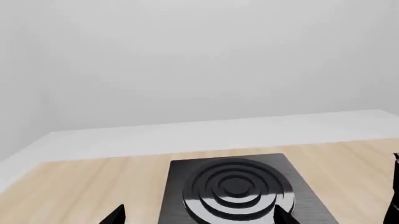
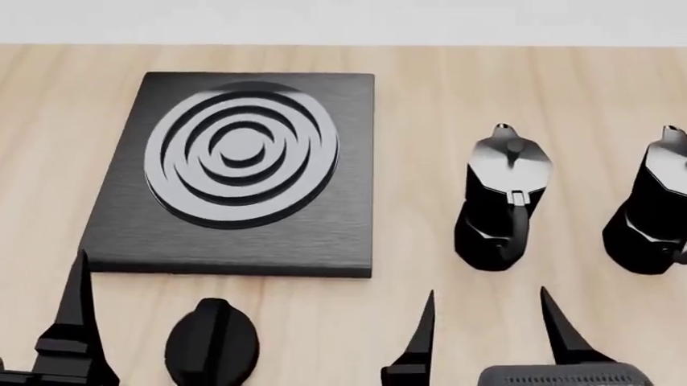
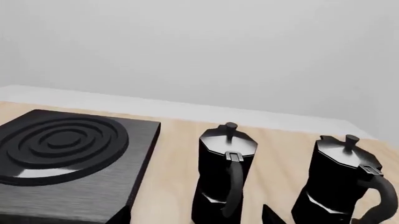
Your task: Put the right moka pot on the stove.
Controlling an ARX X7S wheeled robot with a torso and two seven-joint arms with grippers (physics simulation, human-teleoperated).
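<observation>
1. Right moka pot (image 2: pixel 652 211) stands on bench (image 2: pixel 429 88), far right, well apart from stove (image 2: pixel 241 173).
2. Right claw (image 2: pixel 488 322) spread, empty, facing the other pot (image 2: pixel 503 205).
3. Likely rigid, glossy, top-heavy: take the waist.

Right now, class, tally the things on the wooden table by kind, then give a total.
Moka pots: 2, the left pot and the right pot
Stove: 1
Knob: 1
Total: 4
</observation>
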